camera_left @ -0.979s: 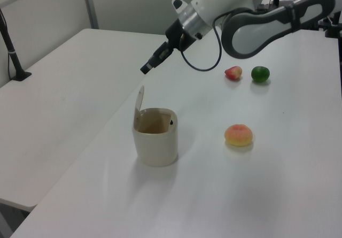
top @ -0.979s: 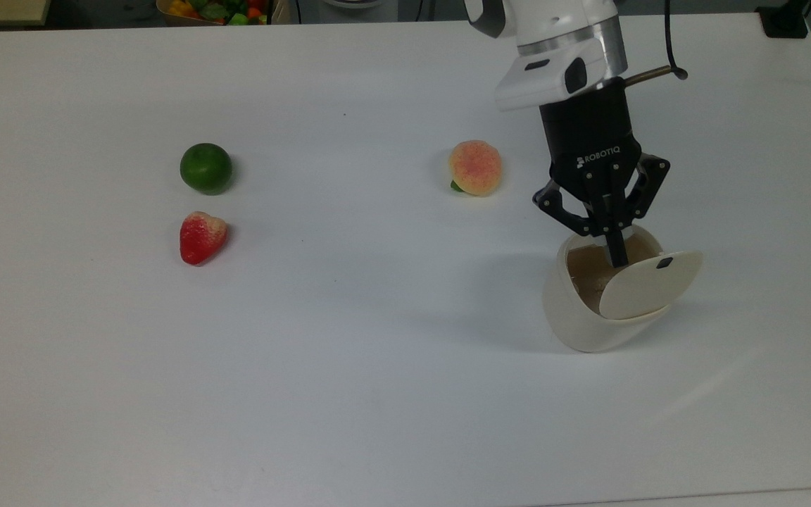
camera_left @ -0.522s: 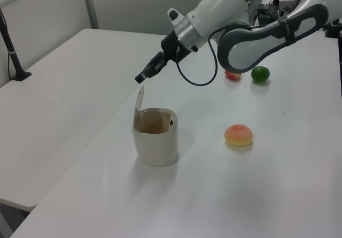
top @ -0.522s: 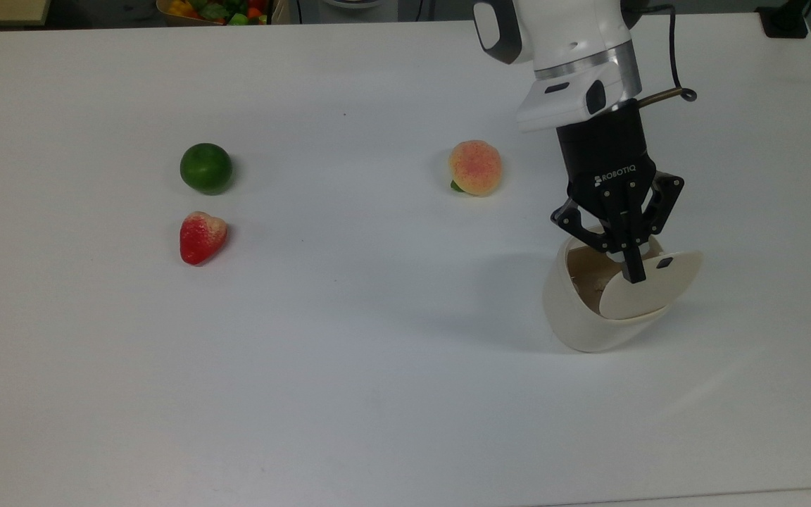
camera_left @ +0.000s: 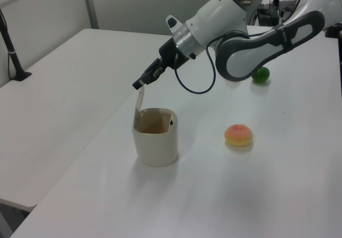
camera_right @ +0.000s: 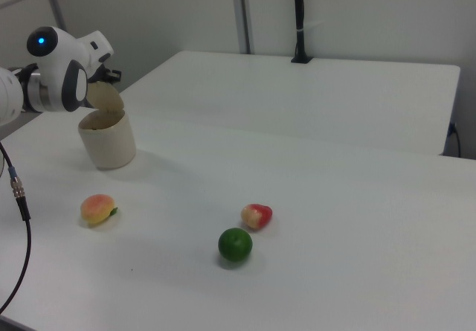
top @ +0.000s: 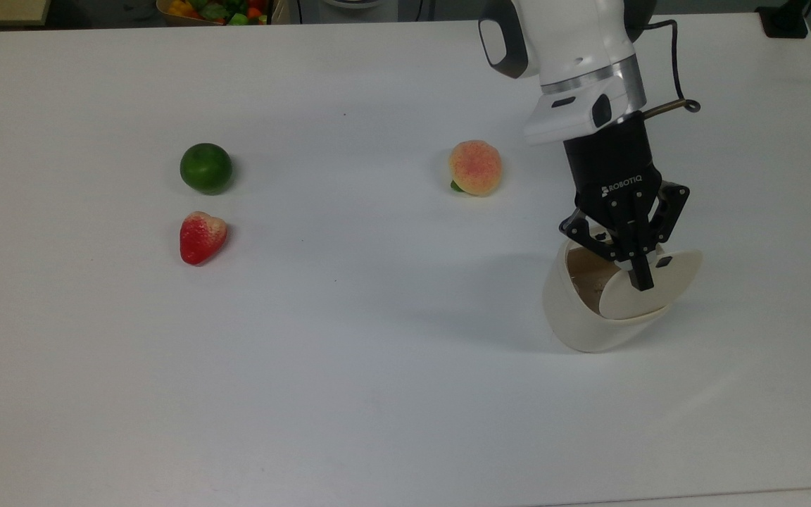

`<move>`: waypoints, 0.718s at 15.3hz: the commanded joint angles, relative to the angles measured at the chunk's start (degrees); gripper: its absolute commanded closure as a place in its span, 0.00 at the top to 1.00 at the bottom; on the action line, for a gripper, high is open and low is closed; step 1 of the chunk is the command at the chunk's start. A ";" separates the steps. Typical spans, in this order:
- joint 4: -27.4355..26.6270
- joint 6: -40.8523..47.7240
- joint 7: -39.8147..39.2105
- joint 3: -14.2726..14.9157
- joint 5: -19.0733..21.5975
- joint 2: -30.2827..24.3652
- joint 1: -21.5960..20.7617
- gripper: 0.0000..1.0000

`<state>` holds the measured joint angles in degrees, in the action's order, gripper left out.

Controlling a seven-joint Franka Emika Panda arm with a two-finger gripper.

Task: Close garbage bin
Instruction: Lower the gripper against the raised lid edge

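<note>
White bench (top: 349,394) carries everything in sight: a green lime (top: 205,168) and a strawberry (top: 201,236) close together toward the top view's left, a peach (top: 474,167) nearer the middle, and the garbage bin (top: 578,317) toward the top view's right. The bin's lid (top: 648,292) stands raised on its hinge, so the brown inside is exposed.

Over the last second the pincer (top: 641,282) has drifted from above the bin's open mouth toward the upright lid and come lower — in the left view its tip (camera_left: 138,85) now sits right at the lid's top edge (camera_left: 140,94), where before it hung clear above. Its fingers are drawn together into one narrow tip, gripping nothing. The lid itself has not swung yet. The approach looks finished; what remains is probably a push to tip the lid over the opening.
</note>
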<state>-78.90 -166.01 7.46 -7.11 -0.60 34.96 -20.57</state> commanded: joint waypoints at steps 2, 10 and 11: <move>-1.25 -0.89 1.41 -0.53 -0.37 -0.77 0.44 0.00; -4.07 9.30 1.50 -4.05 -0.28 -3.76 2.73 0.00; -4.59 10.61 1.50 -4.23 -0.28 -4.02 2.73 0.00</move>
<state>-79.83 -159.09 7.86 -10.25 -0.59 34.14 -18.62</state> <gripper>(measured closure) 0.991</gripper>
